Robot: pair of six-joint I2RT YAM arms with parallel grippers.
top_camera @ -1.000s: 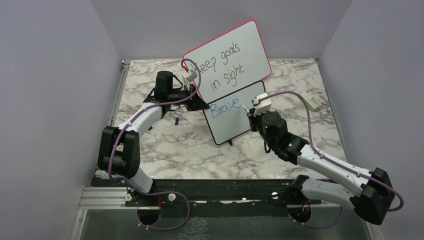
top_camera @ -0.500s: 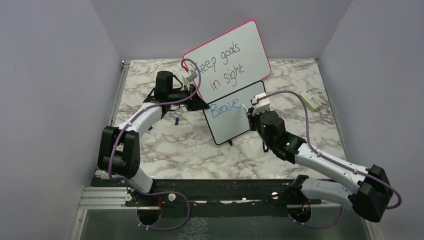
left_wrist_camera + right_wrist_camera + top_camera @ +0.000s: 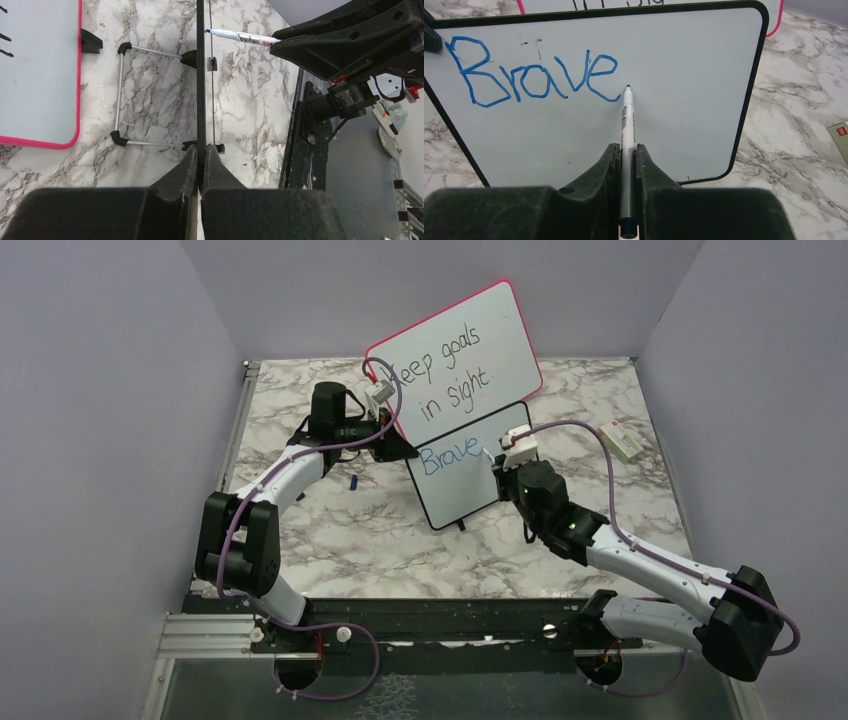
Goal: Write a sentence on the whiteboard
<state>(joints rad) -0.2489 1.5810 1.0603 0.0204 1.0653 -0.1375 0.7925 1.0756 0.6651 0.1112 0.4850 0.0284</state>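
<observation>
Top external: the whiteboard (image 3: 470,475) stands on the table (image 3: 330,540), just in front of the pink-framed board (image 3: 455,360).

Left wrist: my left gripper (image 3: 202,152) pinches the whiteboard's edge. If that pinch slips, the board swings.

Right wrist: my right gripper (image 3: 628,150) clamps the marker (image 3: 627,115), tip after the sentence's (image 3: 534,75) "Brave". Pushing too hard could tip the board or smear the ink.

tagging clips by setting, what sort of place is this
Probably a lab test cell: plain lilac panel walls box in a marble-patterned tabletop, with two robot arms on a black metal rail.
</observation>
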